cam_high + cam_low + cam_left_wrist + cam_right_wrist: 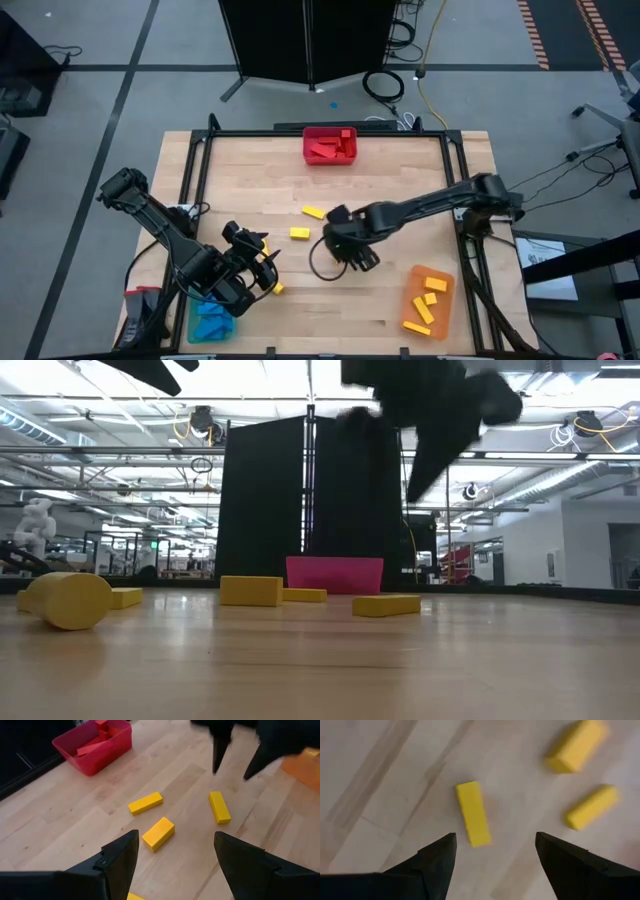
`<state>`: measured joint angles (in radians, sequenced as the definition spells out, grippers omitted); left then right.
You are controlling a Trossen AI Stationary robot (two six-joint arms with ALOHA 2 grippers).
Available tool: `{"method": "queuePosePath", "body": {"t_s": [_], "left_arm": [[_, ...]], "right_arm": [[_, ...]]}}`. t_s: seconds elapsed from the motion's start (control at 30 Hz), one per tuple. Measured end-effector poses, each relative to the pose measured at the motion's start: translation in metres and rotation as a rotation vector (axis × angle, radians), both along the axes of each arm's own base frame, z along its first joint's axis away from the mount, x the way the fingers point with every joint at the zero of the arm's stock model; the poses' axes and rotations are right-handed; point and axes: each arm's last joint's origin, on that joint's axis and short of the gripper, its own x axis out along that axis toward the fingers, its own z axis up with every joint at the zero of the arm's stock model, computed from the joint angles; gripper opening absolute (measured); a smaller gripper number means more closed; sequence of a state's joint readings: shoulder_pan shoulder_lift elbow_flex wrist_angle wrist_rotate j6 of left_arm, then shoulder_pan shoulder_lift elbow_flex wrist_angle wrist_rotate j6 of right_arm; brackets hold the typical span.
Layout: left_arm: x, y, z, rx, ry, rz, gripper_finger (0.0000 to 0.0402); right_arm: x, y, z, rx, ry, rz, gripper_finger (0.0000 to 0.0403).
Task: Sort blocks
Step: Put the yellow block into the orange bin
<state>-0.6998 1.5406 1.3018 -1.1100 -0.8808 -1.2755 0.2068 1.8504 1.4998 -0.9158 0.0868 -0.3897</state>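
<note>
Three yellow blocks lie flat on the wooden table near its middle: one (314, 212), one (299, 233), and a third (473, 813) right below my right gripper (495, 855). That gripper (350, 255) hangs open above the table, pointing steeply down, and touches nothing. My left gripper (262, 265) stands open over the near left part of the table, aimed at the same blocks (158, 833), also touching nothing. Another yellow block (277, 288) lies beside it.
A red bin (330, 145) with red blocks stands at the far middle. An orange bin (428, 300) with yellow blocks sits at the near right, and a blue bin (210, 320) with blue blocks at the near left. A dark rail (195, 180) frames the table.
</note>
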Motion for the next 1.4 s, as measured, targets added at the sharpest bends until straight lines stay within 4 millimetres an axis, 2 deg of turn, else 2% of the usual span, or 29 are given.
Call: {"method": "queuePosePath", "body": {"t_s": [0.2,0.37,0.47,0.53,0.6,0.7,0.73,0.83,1.03,1.13,1.27,1.4], "left_arm": [[0.000,0.000,0.000,-0.005,0.001,0.000,0.0264],[0.000,0.000,0.000,-0.008,0.003,0.000,0.0264],[0.000,0.000,0.000,-0.010,0.003,0.000,0.0264],[0.000,0.000,0.000,-0.011,0.002,0.001,0.0264],[0.000,0.000,0.000,-0.012,0.001,0.001,0.0264],[0.000,0.000,0.000,-0.012,0.001,0.001,0.0264],[0.000,0.000,0.000,-0.012,0.001,0.001,0.0264],[0.000,0.000,0.000,-0.011,0.002,0.001,0.0264],[0.000,0.000,0.000,-0.007,0.006,-0.001,0.0264],[0.000,0.000,0.000,-0.007,0.006,-0.002,0.0264],[0.000,0.000,0.000,-0.007,0.006,-0.002,0.0264],[0.000,0.000,0.000,-0.006,0.007,-0.003,0.0264]], "right_arm": [[0.022,0.003,-0.054,0.024,0.095,0.092,0.0267],[0.036,0.001,-0.090,0.017,0.124,0.088,0.0266],[0.038,-0.005,-0.099,0.026,0.154,0.052,0.0250],[0.036,-0.008,-0.104,0.037,0.189,0.031,0.0223],[0.036,-0.009,-0.105,0.046,0.200,0.012,0.0180],[0.036,-0.009,-0.105,0.043,0.199,0.005,0.0087],[0.036,-0.009,-0.105,0.041,0.200,0.004,0.0076],[0.036,-0.009,-0.106,0.042,0.202,-0.036,0.0080],[0.023,-0.014,-0.076,0.012,0.190,-0.145,0.0080],[0.014,-0.015,-0.034,0.016,0.077,-0.234,0.0080],[-0.011,-0.007,0.014,0.078,-0.009,-0.372,0.0080],[-0.048,0.012,0.062,0.139,-0.131,-0.510,0.0080]]}}
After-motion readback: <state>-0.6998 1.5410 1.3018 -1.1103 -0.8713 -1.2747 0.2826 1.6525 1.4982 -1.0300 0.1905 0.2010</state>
